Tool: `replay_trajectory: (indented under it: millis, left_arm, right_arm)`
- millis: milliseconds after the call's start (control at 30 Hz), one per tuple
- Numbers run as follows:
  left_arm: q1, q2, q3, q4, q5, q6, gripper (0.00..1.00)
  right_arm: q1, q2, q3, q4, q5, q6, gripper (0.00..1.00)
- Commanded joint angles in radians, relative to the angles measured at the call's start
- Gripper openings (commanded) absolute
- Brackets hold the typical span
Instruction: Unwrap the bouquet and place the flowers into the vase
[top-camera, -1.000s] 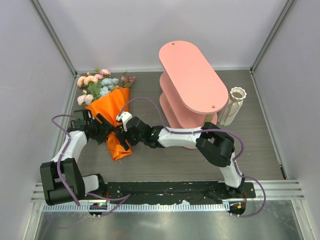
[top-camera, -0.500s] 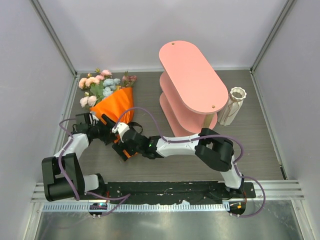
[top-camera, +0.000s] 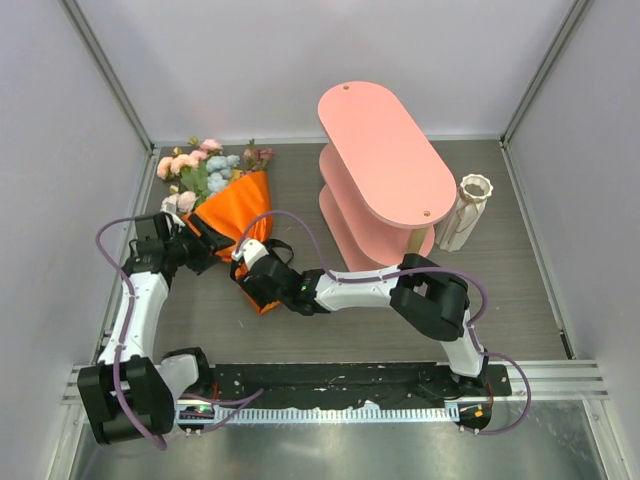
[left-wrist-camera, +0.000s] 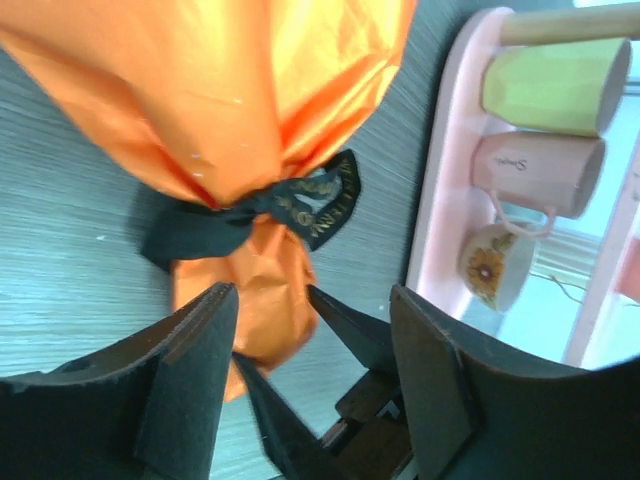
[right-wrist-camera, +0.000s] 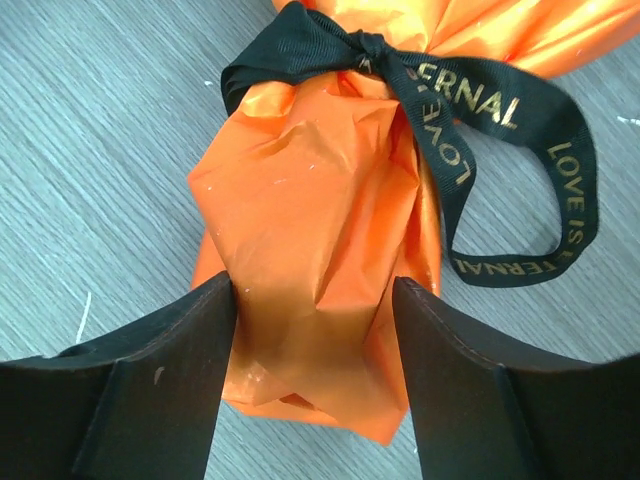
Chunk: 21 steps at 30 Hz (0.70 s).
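Observation:
The bouquet (top-camera: 245, 205) lies at the table's left, its orange paper cone (right-wrist-camera: 320, 250) tied with a black ribbon bow (right-wrist-camera: 480, 110). Its flowers (top-camera: 200, 170) point to the back left corner. My right gripper (right-wrist-camera: 313, 285) is open and straddles the paper's narrow end below the bow, the left pad against the paper. In the top view that gripper (top-camera: 258, 285) covers the cone's tip. My left gripper (left-wrist-camera: 312, 295) is open and holds nothing; it looks at the same tip and bow (left-wrist-camera: 290, 200) from the left (top-camera: 212, 240). The white vase (top-camera: 470, 210) stands at the far right.
The pink three-tier shelf (top-camera: 385, 150) stands between the bouquet and the vase; mugs (left-wrist-camera: 540, 170) sit on a lower tier. The enclosure's walls close in the left, back and right sides. My right arm stretches across the table's near middle.
The bouquet has swung, its tip moving right and its heads staying in the back left corner. My left arm has risen. The right jaws have narrowed around the tip.

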<state>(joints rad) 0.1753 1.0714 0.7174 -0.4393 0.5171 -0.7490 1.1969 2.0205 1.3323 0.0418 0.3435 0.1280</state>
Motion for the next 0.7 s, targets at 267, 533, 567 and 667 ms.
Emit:
replay_trajectory:
  millis: [267, 533, 567, 667]
  left_arm:
    - [0.0, 0.119, -0.139, 0.123, -0.023, -0.029, 0.5]
    - [-0.002, 0.141, -0.154, 0.201, 0.004, -0.015, 0.56]
    - [0.0, 0.139, -0.156, 0.211, 0.0, -0.013, 0.58]
    - [-0.002, 0.13, -0.153, 0.224, -0.017, -0.013, 0.62]
  right_arm:
    - [-0.068, -0.049, -0.077, 0.078, -0.113, 0.033, 0.22]
    - [-0.108, -0.078, -0.122, 0.139, -0.235, 0.085, 0.08]
    - [-0.111, -0.082, -0.122, 0.141, -0.238, 0.087, 0.08]
    - [-0.118, -0.089, -0.127, 0.144, -0.248, 0.088, 0.05]
